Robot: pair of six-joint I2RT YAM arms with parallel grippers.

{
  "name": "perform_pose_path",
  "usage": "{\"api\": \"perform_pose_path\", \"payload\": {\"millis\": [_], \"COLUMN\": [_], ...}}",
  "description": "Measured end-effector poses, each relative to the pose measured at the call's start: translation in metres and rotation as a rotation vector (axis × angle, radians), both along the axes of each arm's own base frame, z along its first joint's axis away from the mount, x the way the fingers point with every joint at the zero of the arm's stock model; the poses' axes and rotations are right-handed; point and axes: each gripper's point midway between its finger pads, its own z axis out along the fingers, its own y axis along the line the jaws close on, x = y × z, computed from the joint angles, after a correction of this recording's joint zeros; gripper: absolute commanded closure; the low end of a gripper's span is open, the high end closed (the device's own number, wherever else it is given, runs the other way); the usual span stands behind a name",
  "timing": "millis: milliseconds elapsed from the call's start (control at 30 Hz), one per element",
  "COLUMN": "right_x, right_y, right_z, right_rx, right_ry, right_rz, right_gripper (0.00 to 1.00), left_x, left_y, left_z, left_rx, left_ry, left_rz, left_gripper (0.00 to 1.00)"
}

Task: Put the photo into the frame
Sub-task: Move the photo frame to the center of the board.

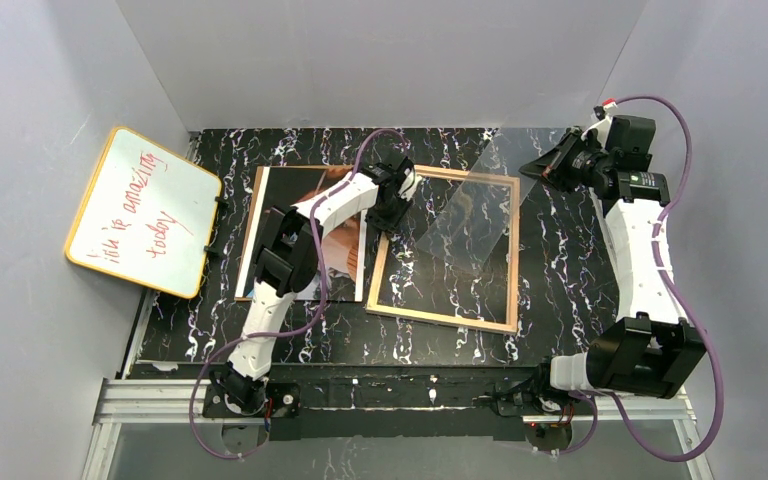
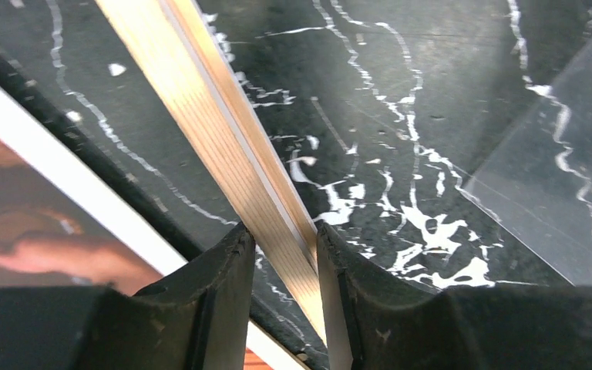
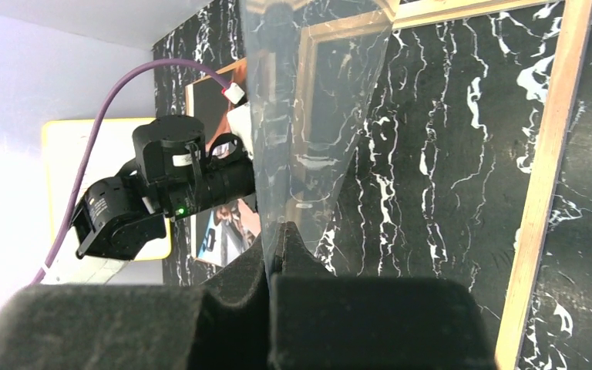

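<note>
I had the left gripper (image 2: 281, 235) straddling the left rail of the frame (image 1: 442, 318). Its 2 fingers (image 2: 220, 285) were drawn in against both sides of the wood with no gap I could see, so I judged it pinched there to steady or shift the frame. The frame lay tan reverse up on the marble table (image 1: 560, 300), with the tabletop showing through its opening.

The right gripper (image 3: 276, 235) was clamped tight on an edge of the clear sheet (image 1: 475, 215). It held the sheet tilted above the frame's far right part, which I judged kept it clear of the opening.

The photo (image 1: 280, 190) lay picture up just left of the frame, partly under the left arm and not yet inside. The whiteboard (image 1: 145, 210) sat well apart at the left.
</note>
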Motion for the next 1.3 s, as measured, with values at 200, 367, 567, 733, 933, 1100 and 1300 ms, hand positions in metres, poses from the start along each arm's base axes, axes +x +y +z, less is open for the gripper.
{"api": "perform_pose_path", "payload": {"millis": [200,367,567,733,933,1100,1300], "right_x": [0.001,0.001,0.002,0.003,0.006,0.01,0.007], "right_y": [0.006,0.008,0.009,0.012,0.027,0.049,0.082], "right_z": [-0.002,-0.003,0.001,0.004,0.009,0.003,-0.006], "right_rx": [0.042,0.054,0.063,0.086,0.2,0.234,0.232], "right_ry": [-0.005,-0.004,-0.019,-0.025,-0.036,-0.01,0.019], "right_rz": [0.024,0.029,0.035,0.042,0.09,0.138,0.216], "right_gripper": [0.99,0.99,0.99,0.99,0.99,0.99,0.99], "left_x": [0.005,0.002,-0.007,-0.008,-0.016,-0.024,-0.042], "left_y": [0.015,0.02,0.023,0.038,0.082,0.133,0.163], "left_z": [0.008,0.03,0.062,0.071,0.06,0.048,0.04], "left_rx": [0.073,0.086,0.055,0.081,0.127,0.166,0.162], "left_ry": [-0.066,-0.118,-0.169,-0.215,-0.19,-0.161,-0.132], "left_rz": [0.051,0.094,0.133,0.169,0.241,0.334,0.421], "left_gripper": [1.0,1.0,1.0,1.0,1.0,1.0,1.0]}}
